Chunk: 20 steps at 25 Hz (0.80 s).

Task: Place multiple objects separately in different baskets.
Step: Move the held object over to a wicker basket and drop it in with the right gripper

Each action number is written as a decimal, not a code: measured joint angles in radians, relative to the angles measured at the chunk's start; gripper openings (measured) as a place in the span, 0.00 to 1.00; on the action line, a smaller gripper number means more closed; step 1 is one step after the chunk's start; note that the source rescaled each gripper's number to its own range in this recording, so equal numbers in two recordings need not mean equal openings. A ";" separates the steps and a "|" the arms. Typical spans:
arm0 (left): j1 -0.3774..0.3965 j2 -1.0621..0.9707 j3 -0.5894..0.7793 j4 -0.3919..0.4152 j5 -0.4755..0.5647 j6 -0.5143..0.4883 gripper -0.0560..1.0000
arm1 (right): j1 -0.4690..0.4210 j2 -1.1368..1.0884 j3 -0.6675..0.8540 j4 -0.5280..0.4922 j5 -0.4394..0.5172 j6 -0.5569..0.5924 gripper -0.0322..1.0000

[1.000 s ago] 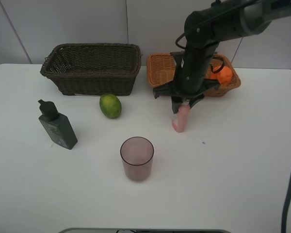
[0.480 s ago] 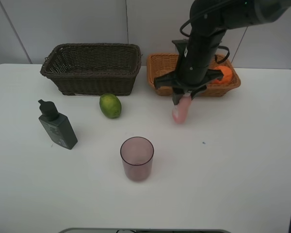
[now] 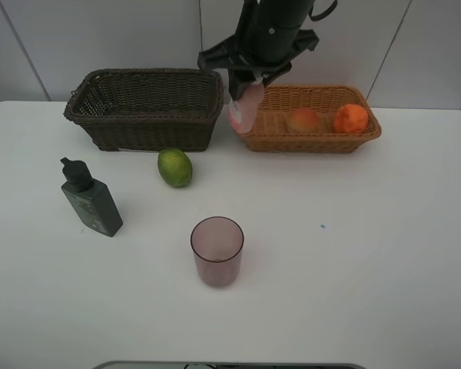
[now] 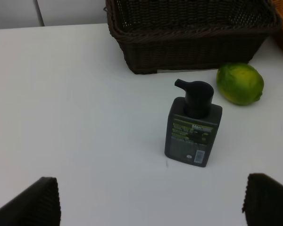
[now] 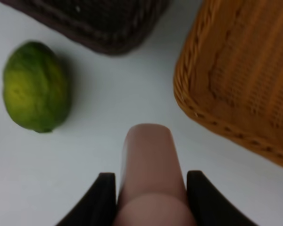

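1. The right gripper (image 3: pixel 250 79) grips the pink bottle (image 3: pixel 245 111) in the air at the tabletop's (image 3: pixel 369 231) 12 o'clock, between the dark basket (image 3: pixel 142 123) and the tan basket (image 3: pixel 315 143).
2. The left gripper (image 4: pixel 155 200) is wide open, holding nothing.

The right gripper (image 3: pixel 248 81) hides the top of the pink bottle (image 3: pixel 246 114), label print on the dark pump bottle (image 4: pixel 193 129) is unreadably small, and the left gripper (image 4: pixel 149 201) is mostly cropped.

The left basket (image 3: pixel 150 131) and right basket (image 3: pixel 315 142) stand side by side at the back of the table (image 3: pixel 369 254). In the right basket lie the peach (image 3: pixel 303 120) and, right of it, the orange (image 3: pixel 351 118). The citrus (image 3: pixel 174 167) lies just before the left basket, the pump bottle (image 3: pixel 92 201) further left, the cup (image 3: pixel 217 250) nearest the front. The other bottle (image 3: pixel 246 108) hangs over the gap between the baskets.
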 joint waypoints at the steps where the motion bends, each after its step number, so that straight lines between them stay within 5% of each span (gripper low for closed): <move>1: 0.000 0.000 0.000 0.000 0.000 0.000 1.00 | 0.007 0.018 -0.044 0.000 0.001 -0.001 0.29; 10: 0.000 0.000 0.000 0.000 0.000 0.000 1.00 | 0.040 0.198 -0.371 -0.017 -0.055 -0.020 0.29; 20: 0.000 0.000 0.000 0.000 0.000 0.000 1.00 | 0.041 0.346 -0.399 -0.044 -0.300 -0.021 0.29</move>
